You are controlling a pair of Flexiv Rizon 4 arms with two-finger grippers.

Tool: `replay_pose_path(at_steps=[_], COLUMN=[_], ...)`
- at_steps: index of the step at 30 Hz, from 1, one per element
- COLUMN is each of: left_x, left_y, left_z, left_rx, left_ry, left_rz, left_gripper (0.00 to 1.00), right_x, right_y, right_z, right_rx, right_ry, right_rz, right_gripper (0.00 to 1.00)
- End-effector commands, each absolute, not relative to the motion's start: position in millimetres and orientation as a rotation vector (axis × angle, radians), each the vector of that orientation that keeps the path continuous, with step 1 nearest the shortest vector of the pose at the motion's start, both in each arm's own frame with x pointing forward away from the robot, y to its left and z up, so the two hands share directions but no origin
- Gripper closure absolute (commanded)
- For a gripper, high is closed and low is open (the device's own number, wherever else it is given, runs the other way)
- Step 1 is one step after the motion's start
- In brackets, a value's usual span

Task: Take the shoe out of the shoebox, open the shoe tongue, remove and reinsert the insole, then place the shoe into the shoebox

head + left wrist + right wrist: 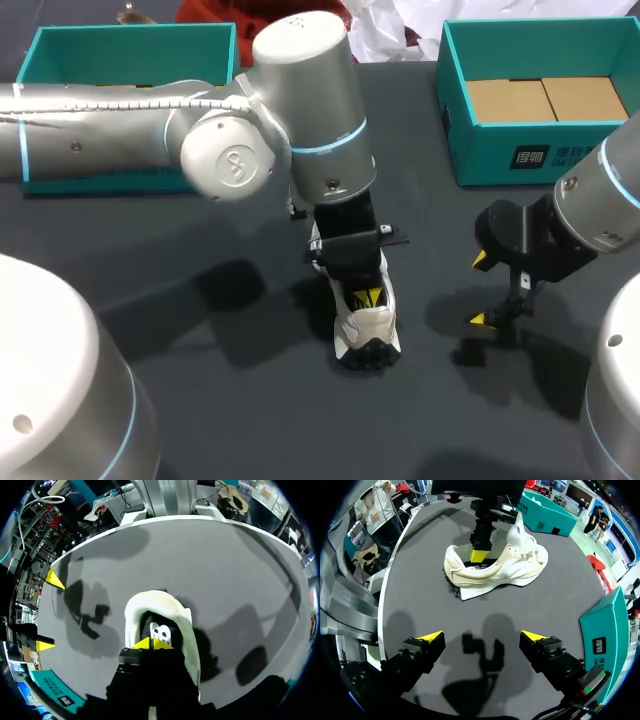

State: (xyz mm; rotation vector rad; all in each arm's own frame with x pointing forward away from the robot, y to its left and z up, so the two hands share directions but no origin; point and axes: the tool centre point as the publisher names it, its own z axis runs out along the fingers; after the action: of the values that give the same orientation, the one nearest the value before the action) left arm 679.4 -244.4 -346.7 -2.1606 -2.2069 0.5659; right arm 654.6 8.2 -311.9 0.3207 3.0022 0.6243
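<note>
Shoe [495, 570] profile seen only from right wrist; left gripper [152, 643] inside.

The left arm [110, 125] comes in from the desk's left edge and bends at a bulky elbow joint toward the far middle. Its wrist [345, 225] points down at a slight tilt over the desk's centre. The left claw [365, 297] has its two yellow tips pressed together. The right arm [600, 205] enters from the right edge. The right claw [482, 636] hangs just above the desk, tilted downward, with its fingers spread wide apart.
</note>
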Motion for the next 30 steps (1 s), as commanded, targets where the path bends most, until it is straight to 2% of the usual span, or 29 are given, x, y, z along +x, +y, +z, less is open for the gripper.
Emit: replay_pose_path(at_steps=[1,8,14,22,30], left_x=[669.2,665.1,681.3,695.6,672.8], left_y=[-251.5,-261.8,-244.4,-224.5,-243.5], left_z=[-361.5,-380.7,-391.4,-366.6,-358.3], left_rx=[-2.185,-2.160,-2.120,-2.116,-2.198], left_ry=[-2.246,-2.281,-2.317,-2.360,-2.274], left_rz=[0.588,0.558,0.472,0.515,0.506], left_gripper=[1.00,1.00,1.00,1.00,1.00], right_x=[652.3,652.3,652.3,652.3,652.3], right_y=[7.4,7.4,7.4,7.4,7.4], right_z=[-311.7,-311.7,-311.7,-311.7,-311.7], right_rx=[0.321,0.321,0.321,0.321,0.321], right_ry=[2.999,2.999,2.999,2.999,2.999], right_rz=[0.623,0.623,0.623,0.623,0.623], right_gripper=[0.00,0.00,0.00,0.00,0.00])
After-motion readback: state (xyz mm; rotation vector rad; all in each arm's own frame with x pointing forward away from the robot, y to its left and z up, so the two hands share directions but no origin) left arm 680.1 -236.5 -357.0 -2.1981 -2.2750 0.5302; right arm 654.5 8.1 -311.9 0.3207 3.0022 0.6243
